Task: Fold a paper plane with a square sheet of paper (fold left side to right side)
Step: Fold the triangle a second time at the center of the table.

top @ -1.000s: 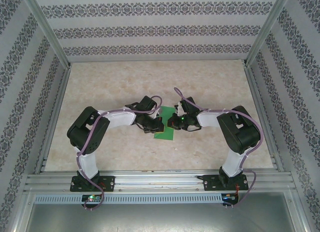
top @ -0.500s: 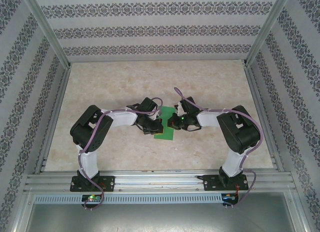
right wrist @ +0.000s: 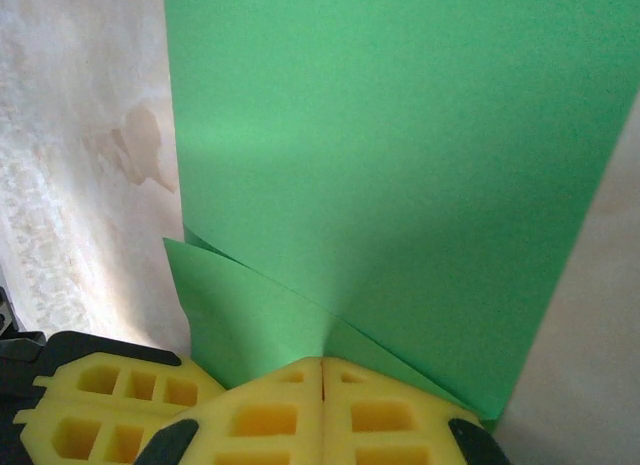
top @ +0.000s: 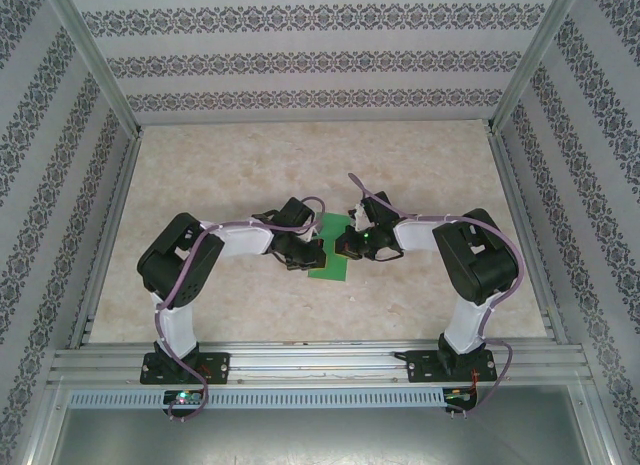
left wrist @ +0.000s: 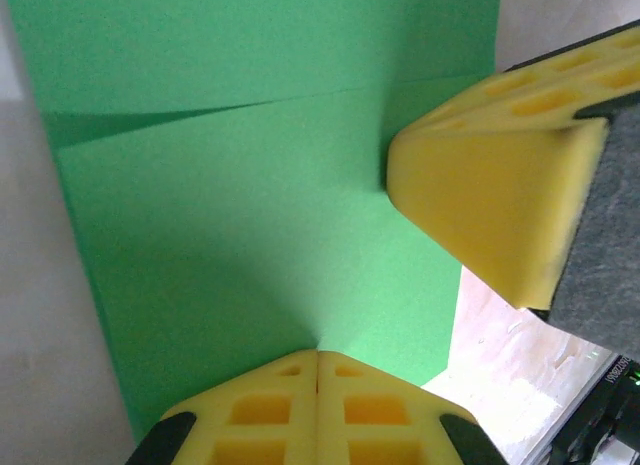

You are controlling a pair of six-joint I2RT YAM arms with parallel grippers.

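Observation:
The square sheet of paper [top: 331,261] is bright green and lies doubled over on the table between the two arms, so it looks like a narrow rectangle. Its loose upper layer [right wrist: 400,135] lies slightly askew over the lower one [right wrist: 230,305]. My left gripper [top: 314,253] is shut, its yellow fingertips [left wrist: 318,357] pressed tip-down onto the paper [left wrist: 250,215]. My right gripper [top: 346,247] is also shut, its tips [right wrist: 322,365] resting on the paper at the edge of the upper layer. The two grippers face each other, close together over the sheet.
The marble-patterned table [top: 320,165] stretches behind and to both sides of the paper. Patterned walls and metal rails [top: 300,360] enclose it. In the left wrist view the right gripper's yellow fingers [left wrist: 490,195] sit at the sheet's edge.
Both grippers stay shut on top of the paper. The left arm's elbow has shifted slightly and the right gripper has stayed in place; the paper lies where it was.

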